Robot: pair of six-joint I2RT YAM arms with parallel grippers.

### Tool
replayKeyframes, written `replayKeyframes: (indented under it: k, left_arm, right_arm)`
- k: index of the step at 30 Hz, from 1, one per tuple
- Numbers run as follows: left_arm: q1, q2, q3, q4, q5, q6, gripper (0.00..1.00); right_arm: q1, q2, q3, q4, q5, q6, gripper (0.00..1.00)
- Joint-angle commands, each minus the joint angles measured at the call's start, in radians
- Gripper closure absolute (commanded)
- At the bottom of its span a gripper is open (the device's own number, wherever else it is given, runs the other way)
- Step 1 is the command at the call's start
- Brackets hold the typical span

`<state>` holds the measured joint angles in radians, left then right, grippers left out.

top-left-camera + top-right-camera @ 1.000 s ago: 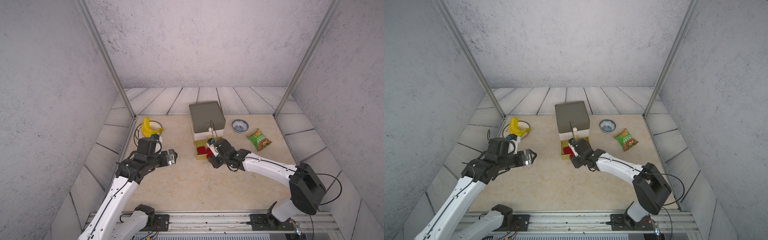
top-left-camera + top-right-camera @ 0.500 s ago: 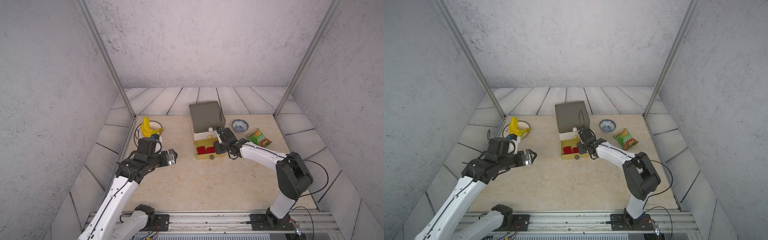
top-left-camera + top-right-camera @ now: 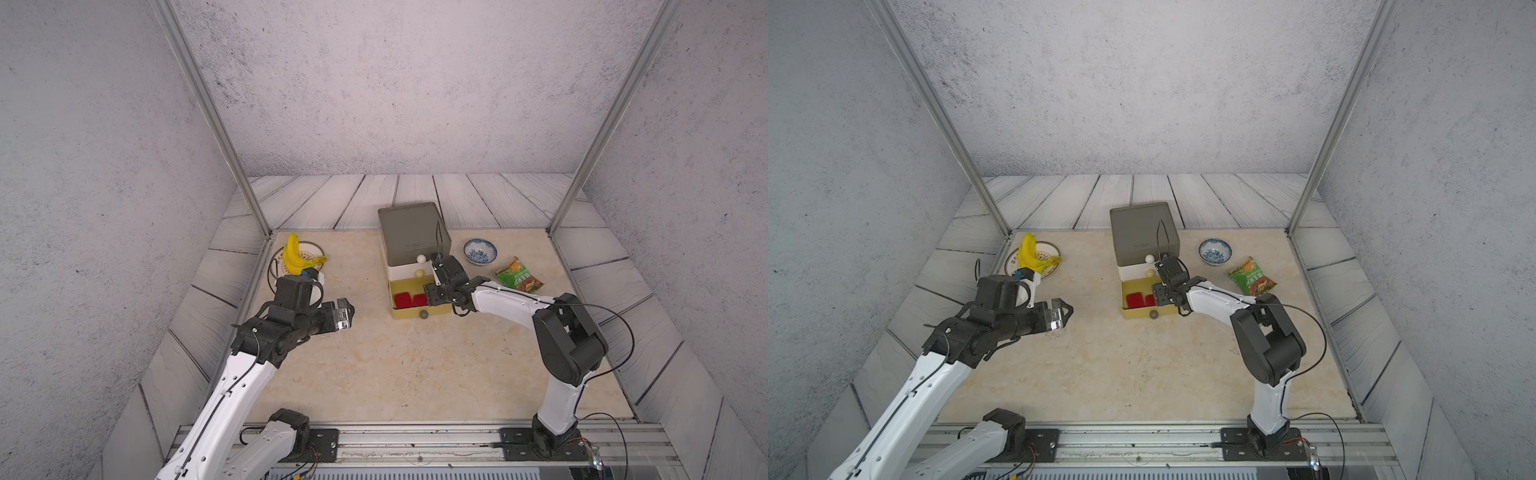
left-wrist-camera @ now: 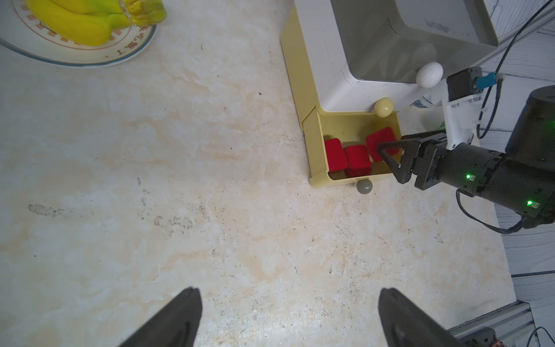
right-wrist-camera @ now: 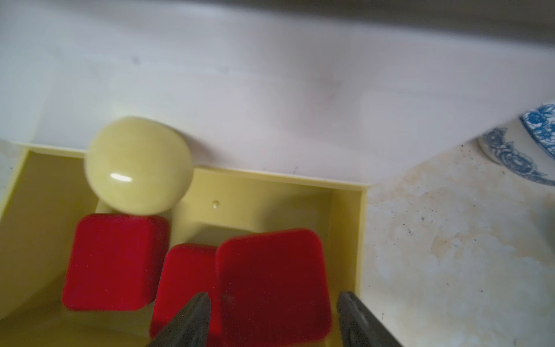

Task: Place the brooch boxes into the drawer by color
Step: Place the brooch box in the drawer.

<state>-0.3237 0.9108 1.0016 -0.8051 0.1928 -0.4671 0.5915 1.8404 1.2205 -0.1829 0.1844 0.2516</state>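
Showed a velvety, rounded-square red brooch box (image 5: 270, 270) at lower centre, inside the glossy yellow drawer (image 5: 348, 234), flanked without contact by parted jaws of the right gripper (image 5: 271, 296), with the left gripper (image 4: 289, 290) likewise wide apart.

The right tool (image 3: 431, 294) is hiding the third red box (image 5: 271, 285) in both top views, the right wrist view's edges are cutting off that box and the patterned bowl (image 5: 522, 144), and the left wrist view's edge is cropping the plate (image 4: 126, 54) of bananas (image 4: 81, 27).
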Motion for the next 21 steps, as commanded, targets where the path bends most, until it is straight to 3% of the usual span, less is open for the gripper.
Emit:
replayKeyframes:
  k: [1,8,11,12,14,17,18,21]
  left_arm:
    - [-0.006,0.0,0.016,-0.011,-0.012,0.018,0.02]
    - [-0.006,0.0,0.014,-0.006,-0.011,0.017,0.02]
    - [-0.006,-0.002,0.014,-0.006,-0.01,0.015,0.02]
    - [-0.006,-0.003,0.012,-0.005,-0.009,0.015,0.02]
    - [-0.006,-0.002,0.011,-0.002,-0.009,0.014,0.02]
    - [-0.007,0.0,0.01,0.002,-0.004,0.009,0.02]
    - [-0.006,0.0,0.009,0.004,-0.003,0.009,0.02]
    - [-0.006,-0.003,0.014,0.0,-0.003,0.008,0.02]
  right_arm:
    - [-0.004,-0.018,0.024,0.019,0.036,-0.004,0.24]
    - [-0.004,-0.127,-0.04,-0.003,0.03,-0.012,0.23]
    - [-0.004,-0.195,-0.102,-0.008,-0.008,0.002,0.29]
    - [-0.003,-0.211,-0.119,-0.009,-0.024,0.009,0.35]
    - [-0.004,-0.233,-0.143,-0.02,-0.068,0.026,0.65]
    - [-0.004,-0.221,-0.137,-0.061,-0.102,0.054,0.95]
    - [-0.003,-0.21,-0.135,-0.063,-0.11,0.065,1.0]
    - [-0.004,-0.172,-0.133,-0.04,-0.138,0.1,1.0]
